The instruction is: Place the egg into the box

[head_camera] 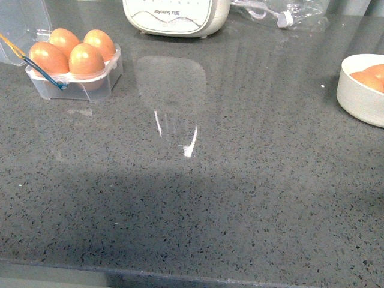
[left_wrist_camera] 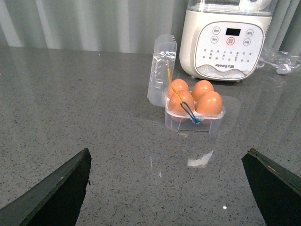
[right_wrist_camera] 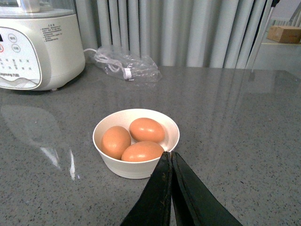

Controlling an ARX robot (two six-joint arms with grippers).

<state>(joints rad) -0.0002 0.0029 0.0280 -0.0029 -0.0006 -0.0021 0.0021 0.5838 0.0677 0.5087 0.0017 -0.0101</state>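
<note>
Sitting in the bowl at 3 o'clock, the egg is nearest the clenched right claw; left claw released.

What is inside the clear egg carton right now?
Four orange-brown eggs, one in each cup of the carton, whose lid stands open. A blue and yellow band crosses one egg. The cup bottoms under the eggs are covered.
</note>
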